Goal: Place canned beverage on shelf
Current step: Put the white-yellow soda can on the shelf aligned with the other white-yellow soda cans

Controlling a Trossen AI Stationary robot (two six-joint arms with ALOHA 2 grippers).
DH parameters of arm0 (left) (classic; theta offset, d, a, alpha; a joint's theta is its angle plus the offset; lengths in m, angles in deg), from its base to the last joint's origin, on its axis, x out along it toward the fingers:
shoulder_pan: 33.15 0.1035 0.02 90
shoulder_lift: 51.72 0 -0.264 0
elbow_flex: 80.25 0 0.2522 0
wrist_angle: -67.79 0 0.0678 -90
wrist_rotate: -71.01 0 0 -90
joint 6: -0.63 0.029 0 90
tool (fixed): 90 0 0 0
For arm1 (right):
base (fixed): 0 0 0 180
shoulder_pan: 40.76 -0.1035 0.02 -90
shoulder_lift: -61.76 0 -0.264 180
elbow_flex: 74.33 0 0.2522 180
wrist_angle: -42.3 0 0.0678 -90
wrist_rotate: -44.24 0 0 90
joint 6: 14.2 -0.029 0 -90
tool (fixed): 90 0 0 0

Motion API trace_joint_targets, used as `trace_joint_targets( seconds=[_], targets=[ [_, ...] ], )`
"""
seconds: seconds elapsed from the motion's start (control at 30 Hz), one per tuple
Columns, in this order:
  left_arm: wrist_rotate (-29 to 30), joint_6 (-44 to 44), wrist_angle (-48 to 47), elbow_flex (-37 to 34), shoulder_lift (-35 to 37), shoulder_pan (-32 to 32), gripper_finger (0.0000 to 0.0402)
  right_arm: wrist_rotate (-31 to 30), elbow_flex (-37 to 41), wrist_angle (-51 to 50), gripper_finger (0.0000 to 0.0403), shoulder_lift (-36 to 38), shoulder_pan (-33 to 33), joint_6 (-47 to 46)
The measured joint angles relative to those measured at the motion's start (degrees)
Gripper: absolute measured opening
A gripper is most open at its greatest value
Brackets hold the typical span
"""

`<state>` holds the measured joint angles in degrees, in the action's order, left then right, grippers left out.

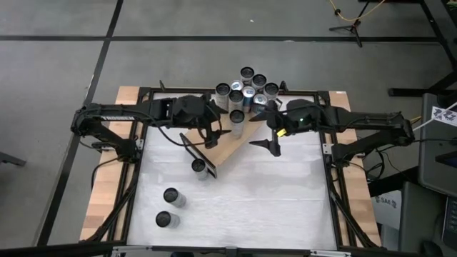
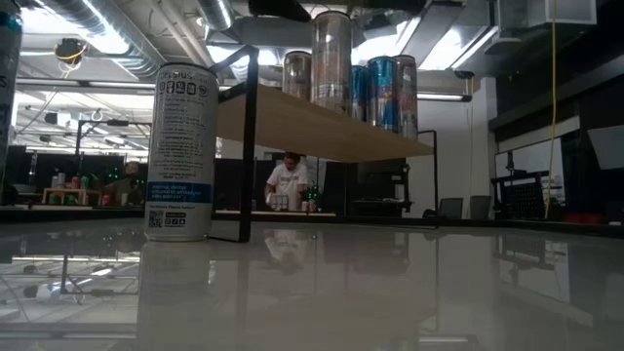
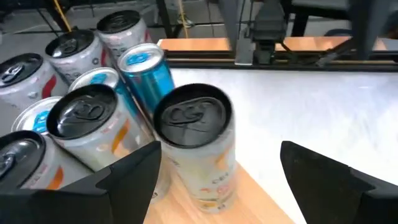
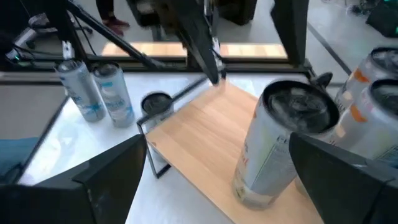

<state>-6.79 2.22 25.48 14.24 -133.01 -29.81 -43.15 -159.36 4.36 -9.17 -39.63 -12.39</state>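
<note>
The shelf point(image 1: 227, 148), a light-brown board on a thin black frame, lies slantwise on the white table. Several cans point(image 1: 247, 88) stand bunched on its far end. One can with a black top point(image 3: 194, 149) stands on the board just in front of them, on its base. My left gripper point(image 1: 216, 134) hovers open over the board; its fingers point(image 3: 127, 180) stand to either side of that can, a little short of it, without touching. My right gripper point(image 1: 264, 132) is open on the other side of the can point(image 4: 280, 146), clear of it.
Three more cans stand upright on the table: one point(image 1: 199, 168) beside the shelf's near end, two point(image 1: 168, 207) toward the near left. In the low view a can point(image 2: 180, 151) stands beside the shelf's black frame leg point(image 2: 246, 146). A person works in the room behind.
</note>
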Motion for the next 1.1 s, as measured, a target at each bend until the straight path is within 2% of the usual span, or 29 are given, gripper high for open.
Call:
trace_joint_targets(
  seconds=[0.2,0.33,0.63,0.93,1.1],
  targets=[
    [0.16,-0.08,-5.18,-0.04,-0.03,-2.02,0.0322,-0.71,0.00,0.05,0.0388,-2.89,0.00,0.01],
    [0.72,-2.49,-6.82,-0.04,-0.08,-2.61,0.0322,-3.50,0.00,0.04,0.0388,-4.49,0.00,0.04],
    [5.25,-4.46,-6.48,-0.16,-1.23,-2.54,0.0322,-5.27,0.00,0.08,0.0388,-5.58,0.02,0.02],
    [4.99,-4.15,-4.30,-0.15,-4.65,-2.50,0.0322,-5.29,0.00,0.41,0.0388,-5.58,0.02,0.02],
    [4.79,-4.05,-3.94,-0.15,-4.65,-2.93,0.0322,-7.57,0.00,0.39,0.0388,-5.58,0.02,0.19]
  ],
)
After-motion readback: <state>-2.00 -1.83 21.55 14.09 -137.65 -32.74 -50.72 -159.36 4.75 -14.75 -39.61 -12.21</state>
